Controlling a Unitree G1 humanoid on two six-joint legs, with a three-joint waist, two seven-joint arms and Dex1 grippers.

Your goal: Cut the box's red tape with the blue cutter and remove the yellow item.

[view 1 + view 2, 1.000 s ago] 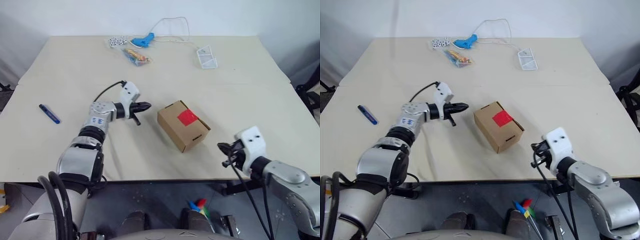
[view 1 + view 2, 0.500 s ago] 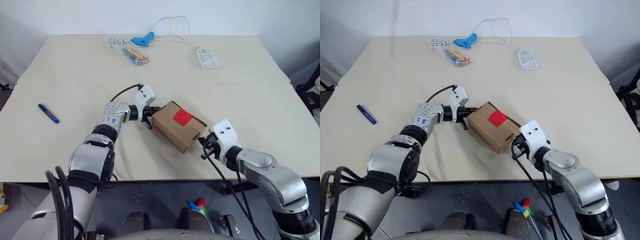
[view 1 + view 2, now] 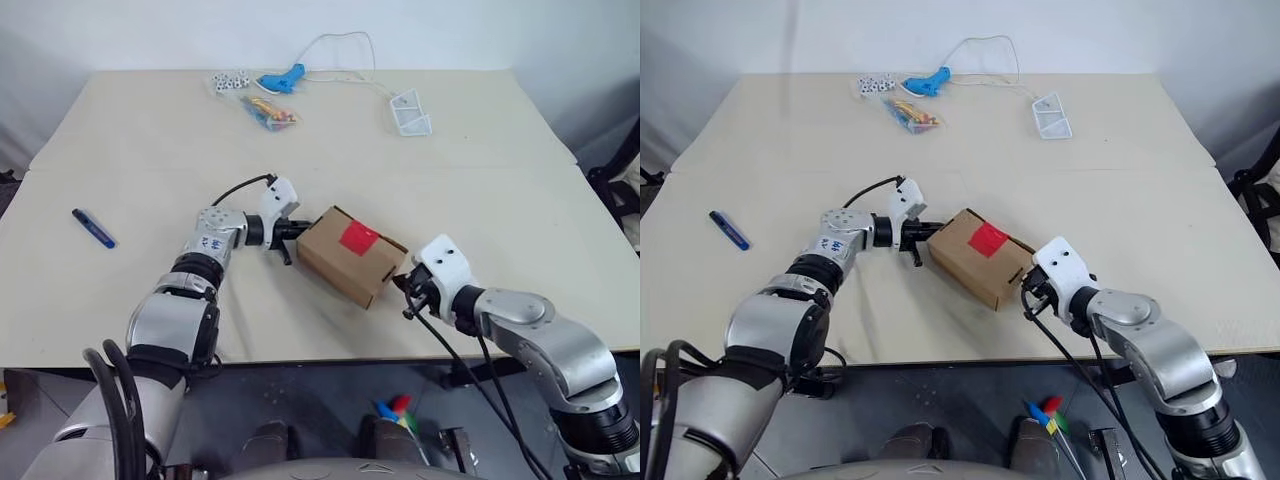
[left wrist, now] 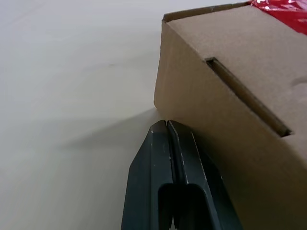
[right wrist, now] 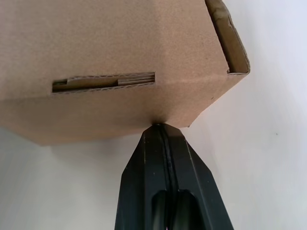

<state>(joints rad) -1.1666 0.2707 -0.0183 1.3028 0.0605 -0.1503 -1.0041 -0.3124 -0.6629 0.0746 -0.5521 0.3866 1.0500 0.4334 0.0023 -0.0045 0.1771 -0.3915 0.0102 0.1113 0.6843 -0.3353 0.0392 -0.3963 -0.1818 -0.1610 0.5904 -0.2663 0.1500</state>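
Note:
The brown cardboard box (image 3: 335, 262) lies closed on the table, with the red tape (image 3: 358, 238) across its top seam. My left gripper (image 3: 297, 229) is shut, and its tip presses the box's left end low by a corner (image 4: 165, 123). At the opposite end my right gripper (image 3: 405, 289), shut too, touches the bottom edge under a flap slot (image 5: 157, 126). Neither holds anything. The blue cutter (image 3: 96, 228) lies far off to the left on the table. The yellow item is partly in view at the lower left, below the table edge.
At the table's far side lie a light-blue corded gun-shaped tool (image 3: 283, 78), a packet of colourful sticks (image 3: 268, 112), a cluster of small white pieces (image 3: 232, 82) and a small clear container (image 3: 410, 112). The near table edge (image 3: 320, 358) runs close below the box.
Both shut grippers have closed in on the box, the left from the left, the right from the near right. The box has turned slightly between them.

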